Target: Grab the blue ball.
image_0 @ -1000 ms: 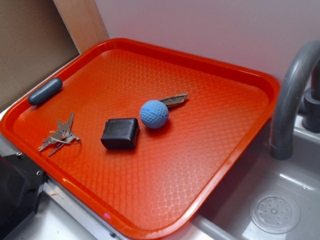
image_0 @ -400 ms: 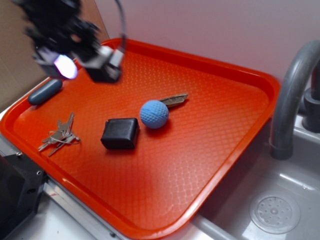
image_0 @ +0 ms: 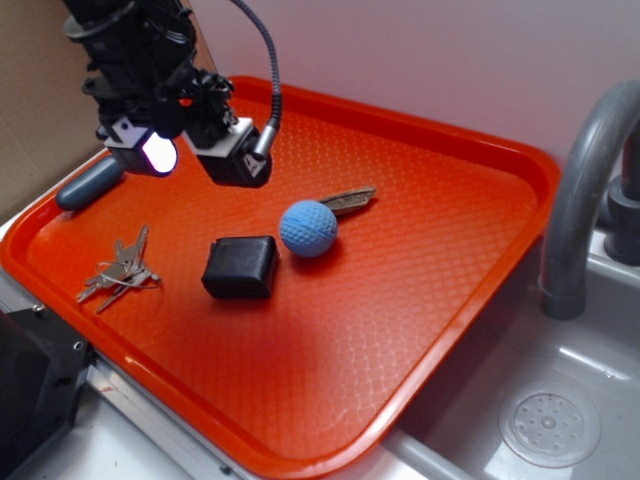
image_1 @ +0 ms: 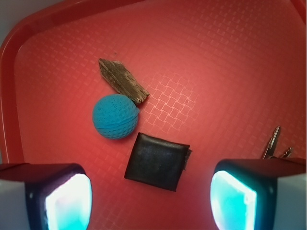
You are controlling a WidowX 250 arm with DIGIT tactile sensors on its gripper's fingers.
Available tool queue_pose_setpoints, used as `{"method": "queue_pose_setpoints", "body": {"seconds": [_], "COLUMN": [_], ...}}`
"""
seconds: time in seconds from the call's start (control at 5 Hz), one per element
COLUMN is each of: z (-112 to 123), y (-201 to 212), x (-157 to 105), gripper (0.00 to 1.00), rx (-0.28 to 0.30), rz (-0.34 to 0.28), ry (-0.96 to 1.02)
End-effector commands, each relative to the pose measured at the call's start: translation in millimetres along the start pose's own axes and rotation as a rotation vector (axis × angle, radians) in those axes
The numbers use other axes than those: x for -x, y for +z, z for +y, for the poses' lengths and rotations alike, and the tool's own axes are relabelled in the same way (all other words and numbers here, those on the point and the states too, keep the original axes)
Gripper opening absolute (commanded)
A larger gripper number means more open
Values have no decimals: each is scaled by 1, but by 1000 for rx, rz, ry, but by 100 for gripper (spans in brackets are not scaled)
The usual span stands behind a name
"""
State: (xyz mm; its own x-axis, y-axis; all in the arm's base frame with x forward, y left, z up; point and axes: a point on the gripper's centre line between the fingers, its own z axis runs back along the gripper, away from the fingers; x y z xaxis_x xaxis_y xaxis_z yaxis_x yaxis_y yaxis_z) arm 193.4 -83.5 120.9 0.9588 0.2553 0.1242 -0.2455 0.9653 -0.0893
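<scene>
Approach is the step I judge in hand: gripper (image_0: 195, 150), fingers spread and empty, hangs at upper left of the exterior frame, so next I must carry it right and down over the blue ball (image_0: 308, 228) mid-tray beside the black pouch (image_0: 240, 266).

My arm (image_0: 140, 60) runs off the exterior picture's top edge, its upper part unseen. In the wrist view only the tips of my 2 fingers (image_1: 45, 194) show, cut by the bottom edge. The keys (image_1: 274, 143) are mostly hidden behind 1 of them. The wood chip (image_0: 347, 200) lies partly behind the ball (image_0: 308, 228) in the exterior view. The faucet (image_0: 585, 190) and sink (image_0: 560, 400) are cropped at right.
</scene>
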Motion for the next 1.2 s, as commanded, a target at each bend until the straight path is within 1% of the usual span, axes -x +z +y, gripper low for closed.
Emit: {"method": "queue_pose_setpoints", "body": {"seconds": [0.0, 0.2, 0.4, 0.6, 0.8, 1.0], "z": [-31, -45, -57, -59, -46, -25], "y": [-25, -46, -63, -69, -84, -88], "x": [-25, -36, -41, -41, -50, -55], "gripper": [100, 100, 100, 100, 100, 26], "rx": [-10, 31, 2, -22, -128, -154], "rz": [37, 64, 95, 133, 178, 176], "ry": [-68, -125, -125, -120, -23, 25]}}
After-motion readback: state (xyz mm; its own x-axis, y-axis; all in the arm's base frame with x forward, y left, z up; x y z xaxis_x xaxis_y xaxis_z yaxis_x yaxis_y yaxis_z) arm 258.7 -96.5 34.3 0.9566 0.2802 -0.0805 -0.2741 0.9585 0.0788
